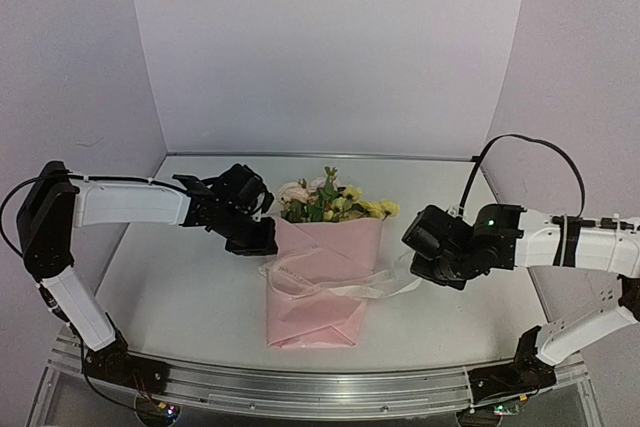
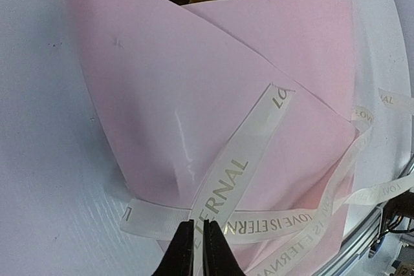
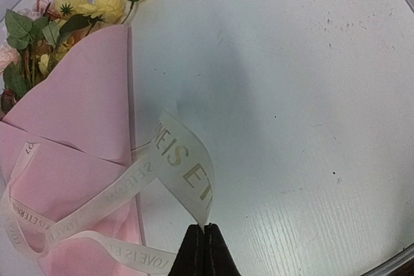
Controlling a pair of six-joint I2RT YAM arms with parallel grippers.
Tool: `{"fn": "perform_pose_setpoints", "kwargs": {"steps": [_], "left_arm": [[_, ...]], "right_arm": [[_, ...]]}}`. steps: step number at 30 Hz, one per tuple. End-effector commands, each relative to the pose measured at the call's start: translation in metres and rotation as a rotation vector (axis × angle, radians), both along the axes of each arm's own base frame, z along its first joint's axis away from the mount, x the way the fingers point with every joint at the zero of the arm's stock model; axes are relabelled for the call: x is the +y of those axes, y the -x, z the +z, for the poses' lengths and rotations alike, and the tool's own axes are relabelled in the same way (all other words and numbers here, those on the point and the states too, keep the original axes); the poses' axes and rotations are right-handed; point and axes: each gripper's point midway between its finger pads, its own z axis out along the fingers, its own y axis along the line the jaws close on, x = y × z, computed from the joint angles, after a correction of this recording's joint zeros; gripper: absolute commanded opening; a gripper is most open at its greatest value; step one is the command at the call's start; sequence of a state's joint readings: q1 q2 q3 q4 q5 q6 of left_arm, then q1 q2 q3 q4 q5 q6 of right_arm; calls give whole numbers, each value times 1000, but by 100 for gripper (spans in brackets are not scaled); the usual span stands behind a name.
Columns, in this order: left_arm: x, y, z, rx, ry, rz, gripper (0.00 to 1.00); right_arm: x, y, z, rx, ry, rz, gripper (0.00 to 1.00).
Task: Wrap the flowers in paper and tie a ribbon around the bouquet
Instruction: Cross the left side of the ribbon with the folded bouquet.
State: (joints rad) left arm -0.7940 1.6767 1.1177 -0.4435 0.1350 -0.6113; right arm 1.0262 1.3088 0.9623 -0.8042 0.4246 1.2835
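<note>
The pink paper cone bouquet [image 1: 325,277] lay flat on the white counter [image 1: 170,297], in the middle of the top view. Its open mouth pointed to the top of the frame and its folded tip pointed to the bottom. The small pale pink and yellow flowers [image 1: 330,202] with green leaves poked out of the mouth. The thin pink wrapping paper [image 2: 162,95] was folded over itself in smooth flaps, so the stems were hidden.

The long, floppy cream ribbon [image 1: 340,289] with gold letters lay across the lower half of the cone in loose loops. It looked slack and not yet pulled into a knot.

The black left end effector [image 2: 198,240] sat at the bottom of the left wrist view. Its fingers were pressed together, and they were empty, above the place where two ribbon strands crossed. The black right end effector [image 3: 204,240] sat at the bottom of the right wrist view, just off the right side of the cone. Its fingers were pressed together on a ribbon end, which curled up from the counter.

The right arm probably held one end so the ribbon could be pulled tight around the middle. The cone probably lay flat so that it would stay put while it pulled.
</note>
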Motion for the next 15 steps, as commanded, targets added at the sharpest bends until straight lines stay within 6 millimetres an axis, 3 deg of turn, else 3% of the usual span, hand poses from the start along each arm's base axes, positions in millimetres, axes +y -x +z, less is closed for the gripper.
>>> {"fn": "perform_pose_setpoints", "kwargs": {"steps": [1,3,7,10,15], "left_arm": [[0,0,27,-57,59,8,12],[5,2,24,-56,44,25,23],[13,0,19,-36,55,62,28],[9,2,26,-37,111,50,29],[6,7,29,-43,138,14,40]], "right_arm": [[-20,-9,-9,9,107,-13,2],[-25,-15,-15,31,135,0,9],[-23,-24,-22,78,135,49,21],[-18,-28,-16,66,123,81,26],[-1,-35,-1,45,101,166,32]]}}
